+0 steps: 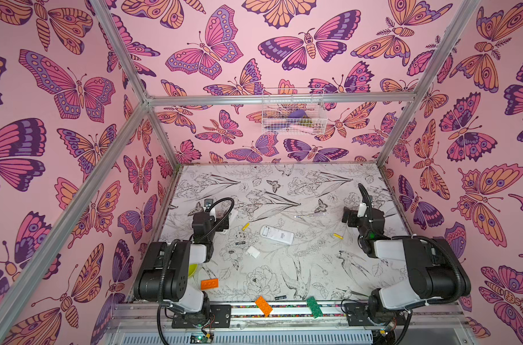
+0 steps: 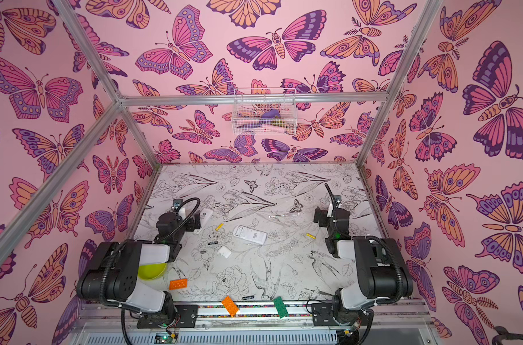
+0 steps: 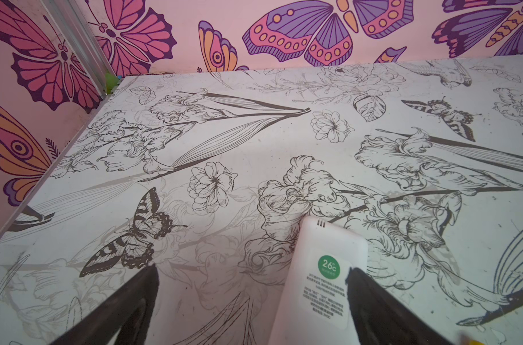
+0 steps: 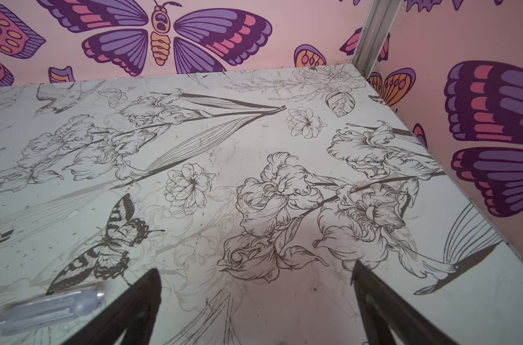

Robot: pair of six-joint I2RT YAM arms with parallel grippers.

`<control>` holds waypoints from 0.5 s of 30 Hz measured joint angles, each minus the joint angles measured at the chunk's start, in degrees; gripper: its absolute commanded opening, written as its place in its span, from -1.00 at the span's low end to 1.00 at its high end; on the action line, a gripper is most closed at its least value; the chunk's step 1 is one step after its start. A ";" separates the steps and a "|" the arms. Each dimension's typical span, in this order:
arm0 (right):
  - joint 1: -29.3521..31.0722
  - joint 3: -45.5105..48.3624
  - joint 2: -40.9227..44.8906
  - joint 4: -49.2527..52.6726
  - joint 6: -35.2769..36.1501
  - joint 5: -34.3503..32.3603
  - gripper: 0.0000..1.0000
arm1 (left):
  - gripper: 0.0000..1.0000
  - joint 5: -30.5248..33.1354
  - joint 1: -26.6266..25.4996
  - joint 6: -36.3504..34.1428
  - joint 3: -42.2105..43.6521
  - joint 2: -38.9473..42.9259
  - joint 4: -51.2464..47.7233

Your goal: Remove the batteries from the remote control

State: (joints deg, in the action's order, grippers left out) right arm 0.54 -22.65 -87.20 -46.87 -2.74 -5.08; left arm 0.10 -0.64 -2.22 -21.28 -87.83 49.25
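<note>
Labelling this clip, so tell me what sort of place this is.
Probably a staged robot test cell: silver aluminium frame posts, pink butterfly-print wall panels, and a black-and-white left arm and right arm bolted at a flower-print tabletop.

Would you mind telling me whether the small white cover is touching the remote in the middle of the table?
Apart. In both top views a strip of bare table shows between the small white cover and the middle remote.

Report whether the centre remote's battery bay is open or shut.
Open: the remote shows a bare recess at one end, and the white cover lies loose beside it.
</note>
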 measured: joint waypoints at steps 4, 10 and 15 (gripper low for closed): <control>0.00 0.00 0.00 0.22 0.02 0.46 0.99 | 0.99 0.00 0.00 0.00 0.00 0.00 0.00; 0.00 0.00 0.00 0.44 0.00 0.68 0.99 | 0.99 0.00 0.00 0.00 0.00 0.00 0.00; 0.00 0.00 0.00 0.50 0.00 0.70 0.99 | 0.99 0.00 0.00 0.00 0.00 0.00 0.00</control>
State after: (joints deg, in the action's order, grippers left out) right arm 0.54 -22.65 -87.20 -46.37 -2.74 -4.38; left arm 0.10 -0.64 -2.22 -21.28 -87.83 49.25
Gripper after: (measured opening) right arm 0.992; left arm 0.995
